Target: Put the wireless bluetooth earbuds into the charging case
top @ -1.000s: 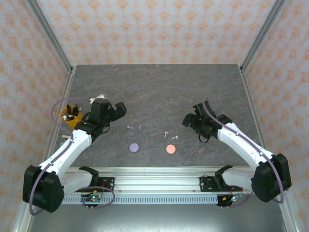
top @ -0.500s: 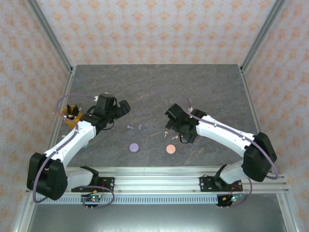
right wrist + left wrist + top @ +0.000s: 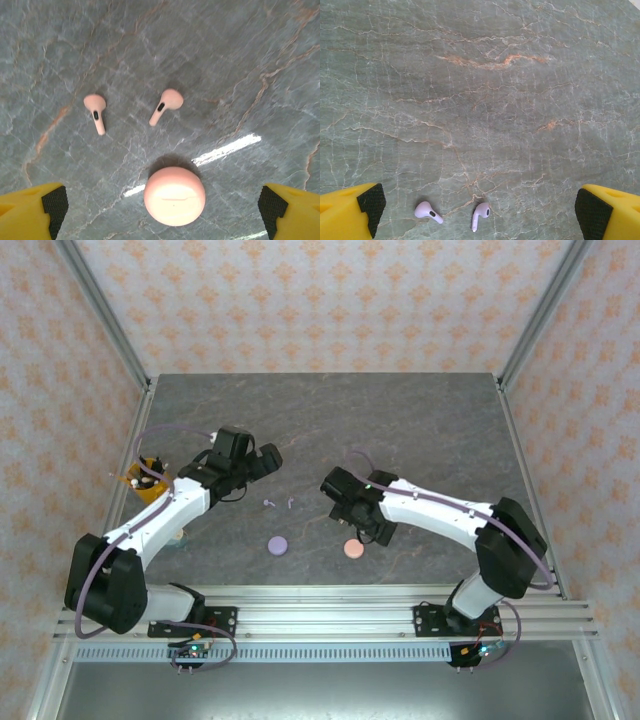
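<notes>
Two lilac earbuds [image 3: 428, 211] [image 3: 481, 215] lie on the stone tabletop between my left gripper's yellow fingertips [image 3: 370, 205], nearer the left one. The left gripper [image 3: 262, 462] hangs open above them, touching neither. A round lilac charging case [image 3: 277, 546] sits shut in front of them. My right gripper [image 3: 362, 525] is open above two pale pink earbuds [image 3: 95, 112] [image 3: 165, 105] and the shut pink charging case [image 3: 174, 196]. That case lies midway between the right fingertips [image 3: 52, 207], and nothing is held.
An orange cup [image 3: 147, 480] holding small items stands at the table's left edge beside the left arm. An aluminium rail [image 3: 320, 605] runs along the near edge. Frame posts [image 3: 100, 310] rise at the back corners.
The right arm has swept left over the pink earbuds and case, and its jaws opened slightly wider. The left arm has reached further right toward the lilac earbuds, jaws still open.
</notes>
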Available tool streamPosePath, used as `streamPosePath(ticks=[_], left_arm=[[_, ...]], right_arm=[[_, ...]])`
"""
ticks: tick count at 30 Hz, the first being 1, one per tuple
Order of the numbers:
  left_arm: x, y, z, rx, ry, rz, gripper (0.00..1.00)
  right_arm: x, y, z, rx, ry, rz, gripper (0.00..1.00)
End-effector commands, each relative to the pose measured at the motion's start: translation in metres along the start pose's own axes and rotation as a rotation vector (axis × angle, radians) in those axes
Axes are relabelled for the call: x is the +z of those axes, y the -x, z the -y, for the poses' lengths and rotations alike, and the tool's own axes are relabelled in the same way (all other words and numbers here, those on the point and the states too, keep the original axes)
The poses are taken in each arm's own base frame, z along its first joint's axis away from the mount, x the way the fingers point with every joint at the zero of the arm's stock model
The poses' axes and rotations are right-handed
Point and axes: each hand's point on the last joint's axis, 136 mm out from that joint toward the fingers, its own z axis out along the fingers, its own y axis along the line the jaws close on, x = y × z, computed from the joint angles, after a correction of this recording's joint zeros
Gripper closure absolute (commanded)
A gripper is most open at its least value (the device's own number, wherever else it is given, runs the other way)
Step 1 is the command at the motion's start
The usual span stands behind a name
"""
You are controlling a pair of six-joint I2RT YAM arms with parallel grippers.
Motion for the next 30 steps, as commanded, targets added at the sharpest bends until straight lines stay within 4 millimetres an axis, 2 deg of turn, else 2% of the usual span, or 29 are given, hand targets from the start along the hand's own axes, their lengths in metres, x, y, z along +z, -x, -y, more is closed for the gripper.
streamPosePath(ticks=[1,5,9,24,30], left_arm=[[-0.001,-0.001,0.009,0.007,-0.017,-0.013,0.00],[-0.002,-0.005,0.010,0.020,-0.022,-0.022,0.00],[0.000,-0.008,0.010,0.022,-0.023,-0.027,0.00],[-0.001,-0.012,0.019,0.043,-0.029,-0.042,0.00],[-0.002,-0.012,0.020,0.046,-0.031,-0.041,0.00]], right_arm=[[0.004,-0.015,-0.011,-0.061,0.026,-0.041,0.02],[0.015,-0.030,-0.006,-0.139,0.011,-0.091,0.04],[0.023,-0.038,0.004,-0.132,0.003,-0.109,0.05],[0.049,-0.044,0.003,-0.156,-0.045,-0.126,0.12],[0.052,-0.044,0.004,-0.161,-0.053,-0.120,0.17]])
